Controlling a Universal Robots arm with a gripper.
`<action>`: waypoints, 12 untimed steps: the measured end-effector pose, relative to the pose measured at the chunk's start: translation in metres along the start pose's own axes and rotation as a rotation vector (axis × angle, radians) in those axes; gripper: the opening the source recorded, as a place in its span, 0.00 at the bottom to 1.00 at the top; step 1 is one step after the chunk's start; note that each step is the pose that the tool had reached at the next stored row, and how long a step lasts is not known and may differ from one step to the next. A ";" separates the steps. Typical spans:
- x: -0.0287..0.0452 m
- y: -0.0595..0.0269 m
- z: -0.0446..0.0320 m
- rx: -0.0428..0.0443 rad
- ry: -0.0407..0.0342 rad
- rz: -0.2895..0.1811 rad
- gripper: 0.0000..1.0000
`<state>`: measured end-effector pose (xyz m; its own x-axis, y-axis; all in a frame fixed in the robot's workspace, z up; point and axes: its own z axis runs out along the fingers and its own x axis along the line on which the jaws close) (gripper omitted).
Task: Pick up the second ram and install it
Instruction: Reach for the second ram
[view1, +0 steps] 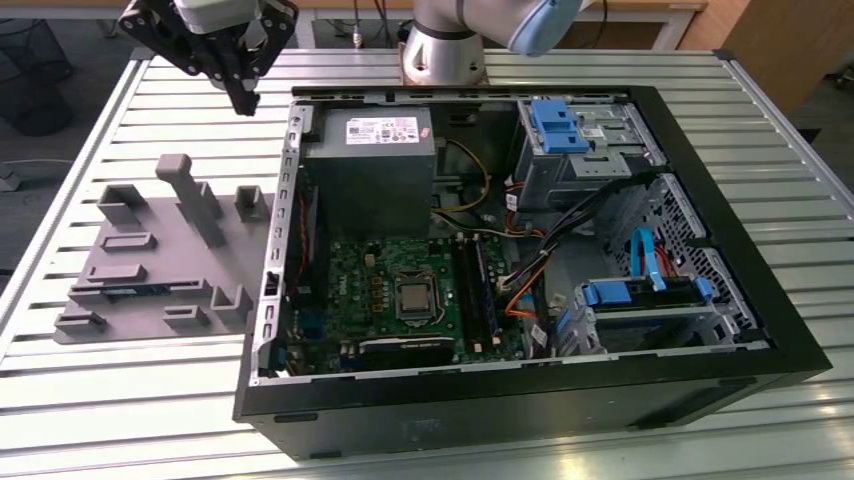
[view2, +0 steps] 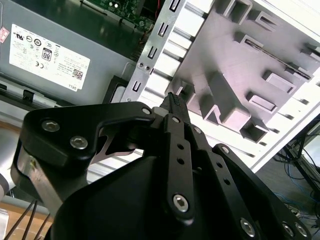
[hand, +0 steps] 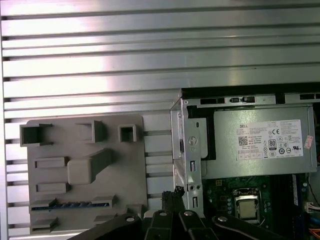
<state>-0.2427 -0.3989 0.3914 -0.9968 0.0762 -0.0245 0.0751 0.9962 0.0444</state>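
Ram (hand: 70, 205) sits in a fixture (hand: 125, 170) slot — jaws, pressed together and empty, hang near the fixture.

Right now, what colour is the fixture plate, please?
The fixture plate is grey; best in first wrist view.

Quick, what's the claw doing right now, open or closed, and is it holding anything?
Claw: closed, fingertips together, holding nothing.
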 end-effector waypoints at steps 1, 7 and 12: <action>0.0006 0.0000 0.0000 0.0000 0.0000 0.000 0.11; 0.0031 -0.0002 0.0003 0.0000 0.0001 0.000 0.11; 0.0037 -0.0003 0.0003 0.0008 0.0000 0.000 0.11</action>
<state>-0.2464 -0.3989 0.3910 -0.9968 0.0762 -0.0244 0.0751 0.9962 0.0435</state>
